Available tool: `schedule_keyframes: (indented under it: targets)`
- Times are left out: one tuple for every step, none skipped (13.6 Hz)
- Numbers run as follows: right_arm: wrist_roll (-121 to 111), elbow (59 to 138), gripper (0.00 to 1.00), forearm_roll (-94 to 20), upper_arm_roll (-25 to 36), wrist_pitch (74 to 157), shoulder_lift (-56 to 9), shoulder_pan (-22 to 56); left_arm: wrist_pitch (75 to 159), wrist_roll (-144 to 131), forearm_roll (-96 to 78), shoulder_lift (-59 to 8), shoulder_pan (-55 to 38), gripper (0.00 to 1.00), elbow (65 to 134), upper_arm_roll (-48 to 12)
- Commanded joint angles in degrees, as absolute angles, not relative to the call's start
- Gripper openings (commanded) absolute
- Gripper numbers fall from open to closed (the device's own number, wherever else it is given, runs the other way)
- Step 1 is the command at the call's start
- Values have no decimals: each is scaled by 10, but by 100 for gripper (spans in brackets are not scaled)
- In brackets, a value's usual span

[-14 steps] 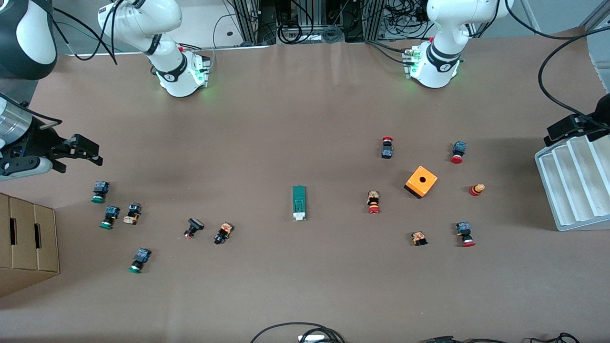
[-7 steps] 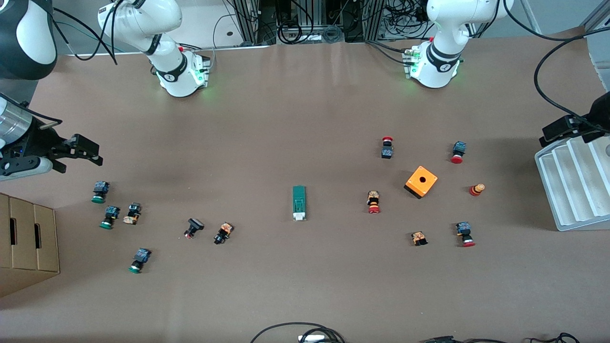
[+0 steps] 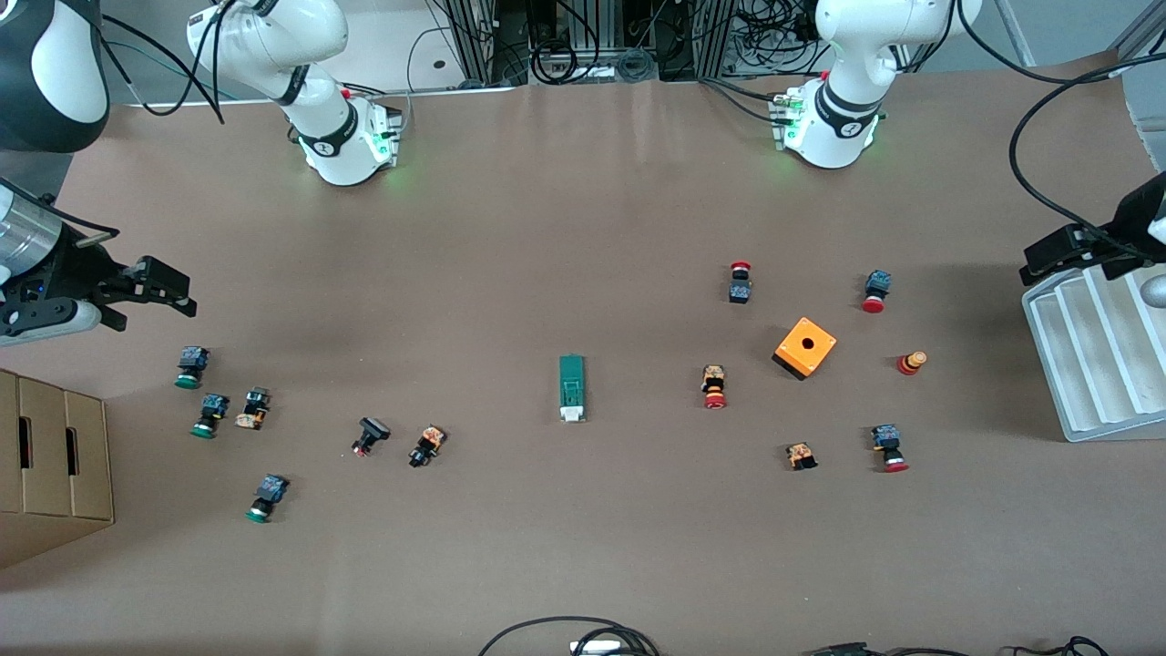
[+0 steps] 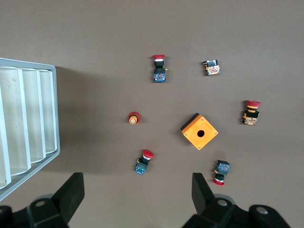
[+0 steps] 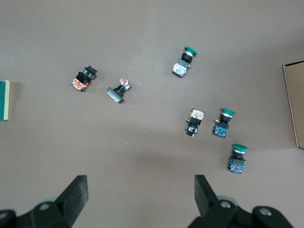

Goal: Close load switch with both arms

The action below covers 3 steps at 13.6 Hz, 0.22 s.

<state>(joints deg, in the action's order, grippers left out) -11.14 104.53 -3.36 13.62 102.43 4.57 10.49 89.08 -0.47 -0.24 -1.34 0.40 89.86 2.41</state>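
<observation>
The load switch [image 3: 571, 388], a narrow green block with a white tab at its end nearer to the front camera, lies on the middle of the brown table. Only its edge shows in the right wrist view [image 5: 4, 100]. My right gripper [image 3: 168, 290] is open and empty, up over the table at the right arm's end, above several green-capped pushbuttons [image 5: 223, 122]. My left gripper [image 3: 1048, 255] is open and empty, over the edge of the white tray at the left arm's end. Both grippers are well apart from the switch.
An orange square box with a hole [image 3: 805, 347] stands among several red-capped pushbuttons [image 3: 713, 386] toward the left arm's end. A white ribbed tray [image 3: 1093, 364] sits at that table end. A cardboard box [image 3: 55, 456] sits at the right arm's end.
My left gripper has moved a little from the tray toward the table's middle. The right arm and the load switch have not moved.
</observation>
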Motion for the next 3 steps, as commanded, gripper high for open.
schedule_keyframes:
  targets:
    - [-113, 1053, 100, -21, 140, 1031, 55, 112, 884, 3, -7, -23, 4, 100, 879, 24]
    - [-113, 1053, 100, -21, 140, 1031, 55, 112, 884, 4, -7, -22, 4, 100, 879, 25]
    - [-113, 1053, 100, -21, 140, 1030, 55, 112, 885, 4, -6, -23, 4, 100, 878, 25]
